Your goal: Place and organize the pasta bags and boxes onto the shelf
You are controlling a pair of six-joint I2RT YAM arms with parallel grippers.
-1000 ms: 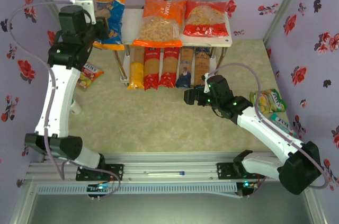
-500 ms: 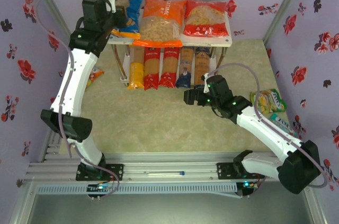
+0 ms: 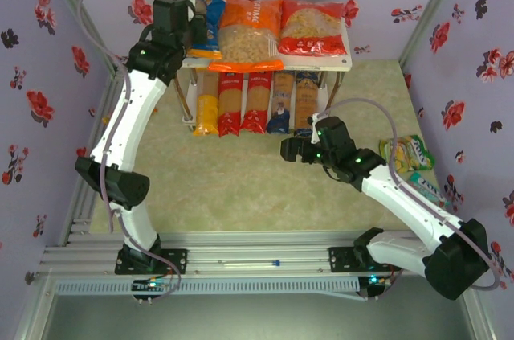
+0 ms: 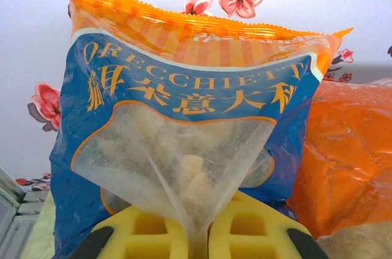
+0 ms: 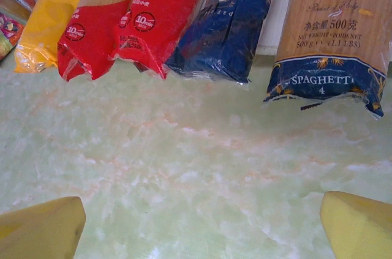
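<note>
My left gripper is shut on the lower clear part of the blue-orange bag. It holds the bag upright over the left end of the white shelf, right beside the orange bag. The red bag lies on the top tier's right side. On the lower tier lie the yellow pack, two red packs and two dark blue packs. My right gripper hovers open over the table in front of them, nothing between its fingers.
A green snack packet and another packet lie at the right wall. A colourful packet shows left of the yellow pack. Floral walls close in on three sides. The shelf's metal legs stand beside the packs.
The left arm has swung right and farther back, carrying the blue-orange bag from left of the shelf to its top left end beside the orange bag. The right arm has barely moved.
</note>
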